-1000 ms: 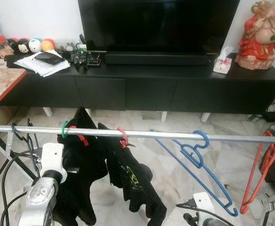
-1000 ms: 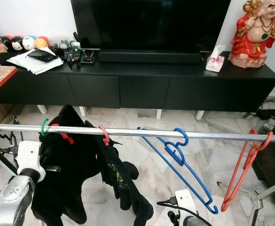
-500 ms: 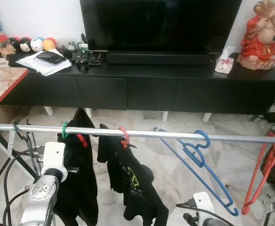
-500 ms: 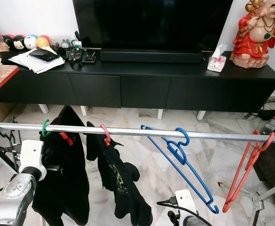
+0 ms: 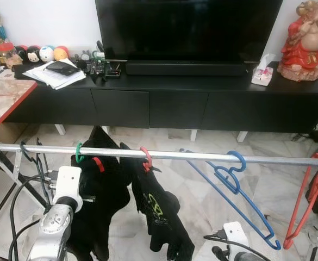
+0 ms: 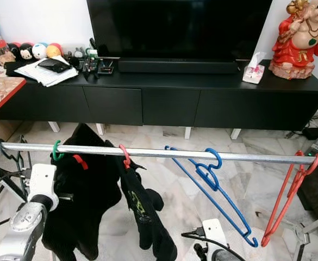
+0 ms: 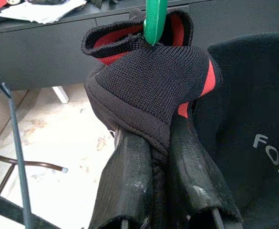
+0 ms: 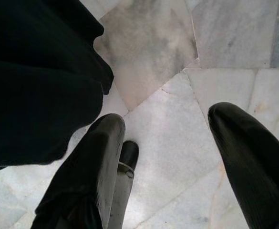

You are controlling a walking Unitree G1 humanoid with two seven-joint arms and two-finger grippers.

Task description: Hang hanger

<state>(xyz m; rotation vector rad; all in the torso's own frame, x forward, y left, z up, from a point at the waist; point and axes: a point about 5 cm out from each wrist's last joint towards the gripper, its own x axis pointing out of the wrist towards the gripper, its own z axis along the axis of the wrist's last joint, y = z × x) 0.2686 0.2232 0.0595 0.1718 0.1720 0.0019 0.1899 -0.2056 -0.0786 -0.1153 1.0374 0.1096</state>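
The left claw [image 7: 160,191] is clenched on a black garment [image 7: 153,90] hanging by its green hanger [image 5: 78,153] near the rail's [image 5: 191,156] left end. The right claw [image 8: 168,157] hangs released over the floor [image 8: 177,71].

Hangers on rail [image 5: 191,156]: five — black, green [image 5: 78,153], pink [image 5: 147,158], blue [image 5: 232,185], red [image 5: 305,198]. Black garments: two.
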